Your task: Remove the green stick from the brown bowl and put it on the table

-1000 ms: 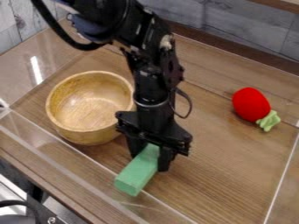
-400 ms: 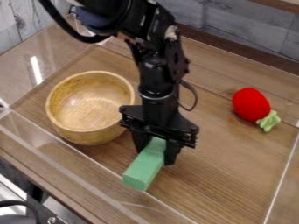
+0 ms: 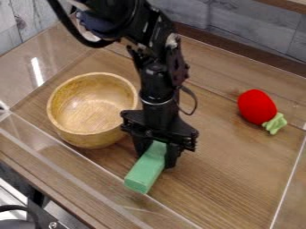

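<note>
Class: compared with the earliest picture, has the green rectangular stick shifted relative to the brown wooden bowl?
Yes, slightly. The green rectangular stick now lies a little further right of the brown wooden bowl, still gripped at its upper end.

Glossy black jointed arm (image 3: 153, 63), looping black cables, black two-fingered end effector (image 3: 159, 154).

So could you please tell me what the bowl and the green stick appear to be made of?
Bowl: looks like wood, light tan with faint grain rings inside, satin finish. Green stick: probably painted wood or plastic; flat uniform green, matte, crisp block edges. The frame cannot settle which.
</note>
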`<state>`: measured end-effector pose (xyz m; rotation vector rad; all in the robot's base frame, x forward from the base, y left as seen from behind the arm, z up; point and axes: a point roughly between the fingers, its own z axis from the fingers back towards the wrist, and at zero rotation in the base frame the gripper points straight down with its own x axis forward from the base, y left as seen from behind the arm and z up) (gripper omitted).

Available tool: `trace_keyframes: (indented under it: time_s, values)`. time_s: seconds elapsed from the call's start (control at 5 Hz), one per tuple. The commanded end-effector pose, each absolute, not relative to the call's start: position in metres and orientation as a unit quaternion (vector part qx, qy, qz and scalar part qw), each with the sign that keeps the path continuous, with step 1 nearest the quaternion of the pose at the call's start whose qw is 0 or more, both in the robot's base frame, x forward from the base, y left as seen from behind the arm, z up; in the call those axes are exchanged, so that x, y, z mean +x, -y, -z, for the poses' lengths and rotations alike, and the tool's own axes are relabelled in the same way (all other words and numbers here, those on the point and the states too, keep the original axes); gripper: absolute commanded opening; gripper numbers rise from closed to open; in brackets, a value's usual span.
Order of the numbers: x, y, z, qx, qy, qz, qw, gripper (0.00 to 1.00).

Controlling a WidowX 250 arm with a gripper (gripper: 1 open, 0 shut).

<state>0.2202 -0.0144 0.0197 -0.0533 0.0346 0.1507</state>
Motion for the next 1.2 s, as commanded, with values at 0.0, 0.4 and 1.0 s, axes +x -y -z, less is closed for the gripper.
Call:
trace_keyframes:
  time_s: [0.0, 0.4, 1.0]
  values:
    - [0.241, 0.014, -0.029, -0.028, 0.011, -0.060, 0.998, 0.00]
    - [0.243, 0.008, -0.050, -0.033, 0.015, -0.046, 0.998, 1.00]
    - [0.256, -0.018, -0.063, -0.023, 0.058, -0.101, 0.993, 1.00]
